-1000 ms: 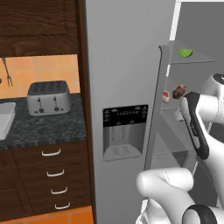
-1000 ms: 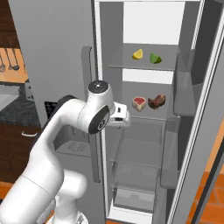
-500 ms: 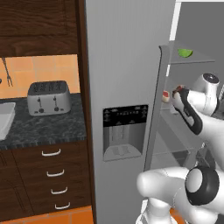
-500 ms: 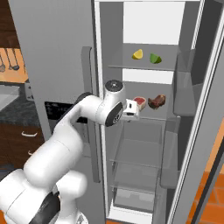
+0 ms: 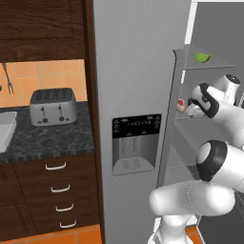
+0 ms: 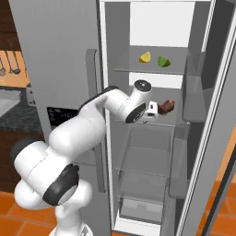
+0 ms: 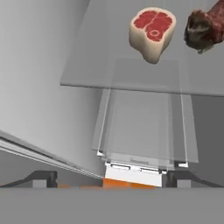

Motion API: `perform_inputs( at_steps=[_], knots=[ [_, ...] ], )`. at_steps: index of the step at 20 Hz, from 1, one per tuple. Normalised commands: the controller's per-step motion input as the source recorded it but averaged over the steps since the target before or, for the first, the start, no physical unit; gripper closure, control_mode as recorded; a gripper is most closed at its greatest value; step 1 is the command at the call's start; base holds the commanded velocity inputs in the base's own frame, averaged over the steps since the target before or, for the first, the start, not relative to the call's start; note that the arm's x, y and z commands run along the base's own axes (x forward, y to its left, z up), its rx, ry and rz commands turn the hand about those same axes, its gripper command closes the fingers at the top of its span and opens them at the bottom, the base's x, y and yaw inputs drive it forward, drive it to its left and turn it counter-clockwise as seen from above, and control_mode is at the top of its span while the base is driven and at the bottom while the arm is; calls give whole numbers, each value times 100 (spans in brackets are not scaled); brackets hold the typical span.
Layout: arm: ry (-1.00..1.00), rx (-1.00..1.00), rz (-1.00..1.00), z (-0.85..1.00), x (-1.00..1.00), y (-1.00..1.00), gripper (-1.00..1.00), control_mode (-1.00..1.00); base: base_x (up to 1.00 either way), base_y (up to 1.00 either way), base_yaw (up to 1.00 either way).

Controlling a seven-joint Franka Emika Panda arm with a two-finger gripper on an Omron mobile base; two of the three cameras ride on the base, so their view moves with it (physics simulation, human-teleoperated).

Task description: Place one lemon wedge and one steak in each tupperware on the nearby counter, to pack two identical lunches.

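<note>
In the open fridge, two steaks lie on the glass middle shelf (image 7: 131,83): one with a red cut face (image 7: 152,33) and a darker one (image 7: 204,27) beside it. My gripper (image 7: 111,179) is open and empty, a little short of them and above shelf level. From the right base view, the hand (image 6: 150,110) is at the shelf's front, just left of the dark steak (image 6: 168,105). A lemon wedge (image 6: 145,57) rests on the shelf above, next to a green lime wedge (image 6: 164,61). A tupperware is partly in view on the counter. The counter (image 5: 47,138) runs to the left of the fridge.
A toaster (image 5: 53,106) and a tupperware sit on the counter. The shut left fridge door (image 5: 128,95) with its dispenser stands beside my arm. The open right door (image 6: 203,92) carries bins close to the shelves. Lower shelves and a drawer lie below.
My arm has stretched farther into the fridge, carrying the hand right up to the steak shelf. The jaws have stayed wide apart. Nothing in the fridge has moved.
</note>
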Motion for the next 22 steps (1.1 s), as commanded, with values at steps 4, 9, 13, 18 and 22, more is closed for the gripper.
perform_inputs(
  at_steps=[4, 9, 13, 18, 22],
  knots=[
    [-2, 0, 12, -30, 57, -18, -100, -100, 0, 0, 0],
    [-9, 2, 16, -38, 68, -25, -100, -100, 0, 0, 0],
    [-11, 1, 7, -21, 76, -11, -100, -100, 0, 0, 0],
    [-5, 0, 0, -8, 75, 0, -100, -100, 0, 0, 0],
    [-2, 2, 0, -2, 62, -13, -100, -100, 0, 0, 0]
  ],
)
